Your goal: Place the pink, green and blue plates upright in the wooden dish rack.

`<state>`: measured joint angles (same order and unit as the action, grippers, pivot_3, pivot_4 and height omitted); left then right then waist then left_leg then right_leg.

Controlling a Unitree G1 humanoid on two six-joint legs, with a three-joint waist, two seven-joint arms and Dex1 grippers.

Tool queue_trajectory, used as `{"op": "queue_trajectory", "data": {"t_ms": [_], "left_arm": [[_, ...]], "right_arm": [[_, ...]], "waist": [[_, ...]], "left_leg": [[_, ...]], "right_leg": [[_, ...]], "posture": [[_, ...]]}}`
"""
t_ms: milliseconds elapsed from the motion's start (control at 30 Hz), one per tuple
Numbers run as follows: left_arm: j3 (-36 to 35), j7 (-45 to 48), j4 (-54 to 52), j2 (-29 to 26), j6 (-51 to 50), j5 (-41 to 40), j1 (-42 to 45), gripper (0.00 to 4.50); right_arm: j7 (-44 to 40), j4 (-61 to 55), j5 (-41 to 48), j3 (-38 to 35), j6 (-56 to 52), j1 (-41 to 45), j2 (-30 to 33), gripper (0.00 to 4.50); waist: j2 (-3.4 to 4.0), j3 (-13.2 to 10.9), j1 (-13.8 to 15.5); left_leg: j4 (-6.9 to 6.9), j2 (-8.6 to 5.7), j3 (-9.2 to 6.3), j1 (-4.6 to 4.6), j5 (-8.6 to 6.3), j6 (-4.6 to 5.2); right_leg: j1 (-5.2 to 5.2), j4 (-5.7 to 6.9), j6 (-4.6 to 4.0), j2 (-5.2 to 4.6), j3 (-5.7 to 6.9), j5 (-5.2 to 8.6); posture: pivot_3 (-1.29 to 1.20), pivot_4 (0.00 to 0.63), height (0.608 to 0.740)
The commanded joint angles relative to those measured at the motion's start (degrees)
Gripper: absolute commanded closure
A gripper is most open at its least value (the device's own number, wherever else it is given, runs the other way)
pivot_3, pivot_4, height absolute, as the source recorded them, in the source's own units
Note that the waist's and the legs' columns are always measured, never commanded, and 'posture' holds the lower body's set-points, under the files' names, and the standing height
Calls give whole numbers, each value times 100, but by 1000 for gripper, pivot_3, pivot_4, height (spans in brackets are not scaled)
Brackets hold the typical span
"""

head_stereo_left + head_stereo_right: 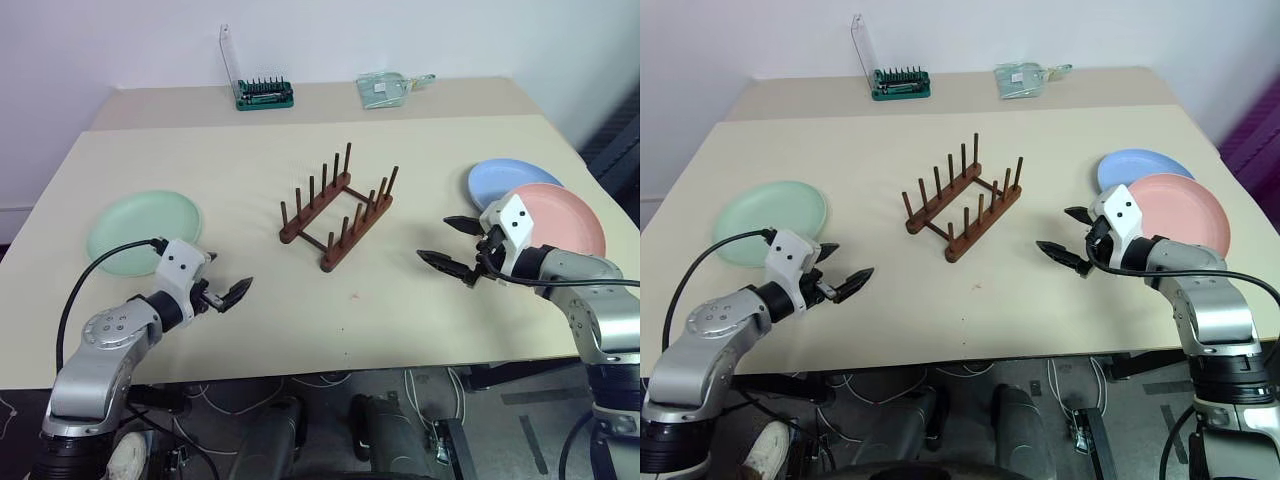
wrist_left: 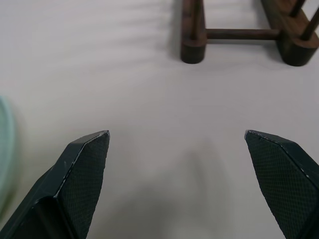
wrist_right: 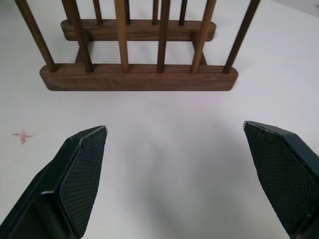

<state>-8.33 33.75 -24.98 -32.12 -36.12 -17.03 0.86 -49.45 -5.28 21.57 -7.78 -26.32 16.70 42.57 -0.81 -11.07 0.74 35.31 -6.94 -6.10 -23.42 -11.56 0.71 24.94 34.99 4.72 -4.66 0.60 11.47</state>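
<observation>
The wooden dish rack (image 1: 350, 238) stands empty at the middle of the beige table (image 1: 250, 170), set at a slant. A green plate (image 1: 140, 232) lies flat at the table's left. On the right, a pink plate (image 1: 565, 222) lies flat and overlaps a blue plate (image 1: 505, 178) behind it. My left gripper (image 1: 230, 272) hovers open just right of the green plate, pointing at the rack, with nothing between its fingers. My right gripper (image 1: 434, 238) is open and empty too, left of the pink plate and facing the rack's long side (image 3: 139, 77).
A green screwdriver-bit holder (image 1: 265, 95) and a clear plastic packet (image 1: 385, 88) sit on the tan strip at the back of the table. A small red mark (image 1: 352, 295) lies on the tabletop in front of the rack. Cables hang below the near edge.
</observation>
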Motion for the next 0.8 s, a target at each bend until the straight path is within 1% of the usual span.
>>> {"op": "queue_trajectory", "data": {"t_ms": [33,167,233,300,367,433,533,600,667,800], "left_arm": [[15,-21,-158,1,8,-98,51,41],[171,-82,-236,23,-53,-104,108,41],[331,-60,-222,53,-122,-131,267,41],[527,53,-246,49,-126,-168,339,41],[927,185,-281,106,-162,-194,462,41],[1490,212,-114,249,-132,-13,707,41],[2161,64,384,670,-118,270,1139,41],[2427,-9,597,762,-90,492,1291,41],[2652,-268,1010,1119,-8,726,1579,41],[2757,-735,1758,1539,344,1167,1819,41]], "right_arm": [[48,-257,65,-92,92,72,-43,24],[56,-149,-6,22,195,131,-122,24],[61,-125,-17,58,247,153,-175,24],[103,-167,-43,95,267,131,-232,24],[130,-190,-44,104,299,113,-299,24],[187,-235,-57,155,333,74,-394,24],[294,-182,-76,177,380,93,-528,24],[380,-308,-53,175,300,82,-572,24],[332,-329,39,71,293,66,-522,24],[417,-273,-118,103,410,-28,-502,24]], "waist": [[0,0,-3],[0,0,0],[0,0,4],[0,0,12],[0,0,4],[0,0,13],[-1,0,9],[0,0,-2],[2,0,3],[2,2,16]], "left_leg": [[0,0,0,0,0,0],[0,0,0,0,0,0],[0,0,0,0,0,0],[1,0,0,0,0,0],[2,0,0,0,0,0],[2,0,1,0,0,0],[3,-1,1,0,0,0],[5,-1,0,1,1,1],[4,0,1,2,1,1],[11,0,0,4,1,1]], "right_leg": [[0,0,0,0,0,0],[0,0,0,0,0,0],[0,0,0,0,0,0],[-2,0,0,0,1,0],[-3,0,0,0,1,0],[-3,-1,-2,0,1,-2],[-4,0,-3,0,1,-3],[-5,2,-2,1,2,-3],[-2,4,-3,2,2,-4],[-10,6,1,1,3,-4]], "posture": [[0,150,731],[0,150,731],[0,150,731],[0,150,731],[0,150,731],[0,150,731],[0,150,731],[0,150,731],[0,150,731],[0,150,731]]}}
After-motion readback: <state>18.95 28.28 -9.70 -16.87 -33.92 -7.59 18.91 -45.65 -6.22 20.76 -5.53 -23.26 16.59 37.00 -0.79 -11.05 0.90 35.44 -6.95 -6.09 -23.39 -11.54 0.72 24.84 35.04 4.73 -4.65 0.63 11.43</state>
